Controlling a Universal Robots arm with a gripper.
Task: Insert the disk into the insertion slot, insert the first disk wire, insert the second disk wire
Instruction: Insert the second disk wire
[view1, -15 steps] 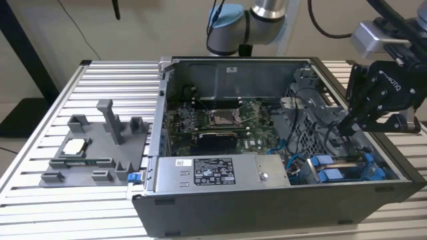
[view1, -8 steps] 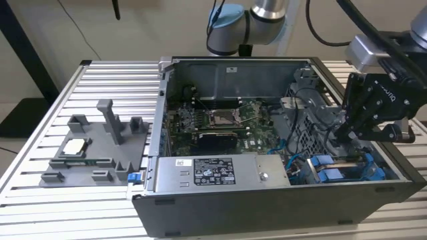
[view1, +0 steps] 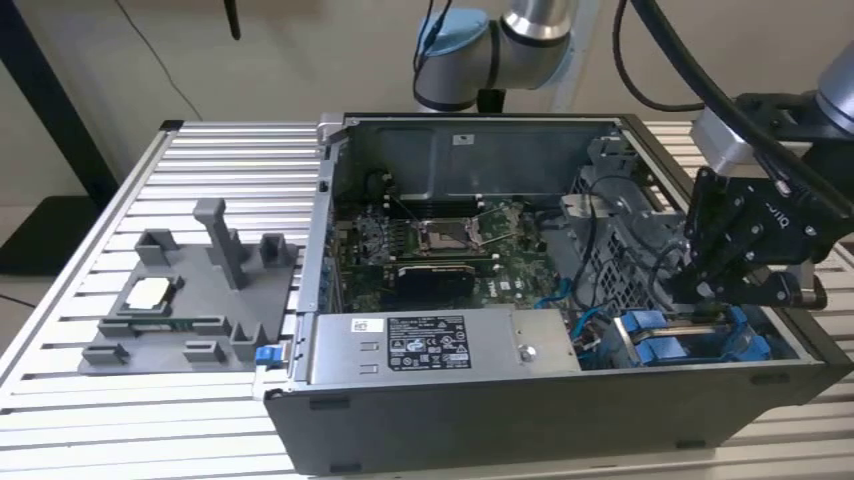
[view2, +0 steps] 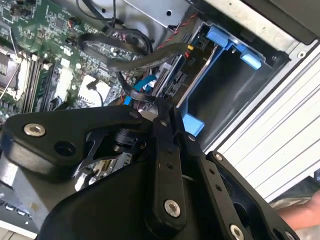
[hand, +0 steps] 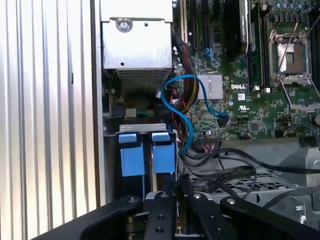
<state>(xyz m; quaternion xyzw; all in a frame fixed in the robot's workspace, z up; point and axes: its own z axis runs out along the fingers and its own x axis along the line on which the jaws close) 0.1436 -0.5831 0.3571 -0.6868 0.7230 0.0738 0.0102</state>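
Exterior view, left to right: grey fixture tray (view1: 187, 300) on slatted surface (view1: 80, 400); open computer case (view1: 534, 420) with motherboard (view1: 441, 245) and power-supply box (view1: 441, 345); end effector (view1: 714, 300) lowered into case's right corner, over blue-railed insertion slot (view1: 694, 345). Disk (view2: 175, 80) sits in slot, blue carrier tabs (hand: 145, 155) showing. Finger opening: shut; nothing visibly held.
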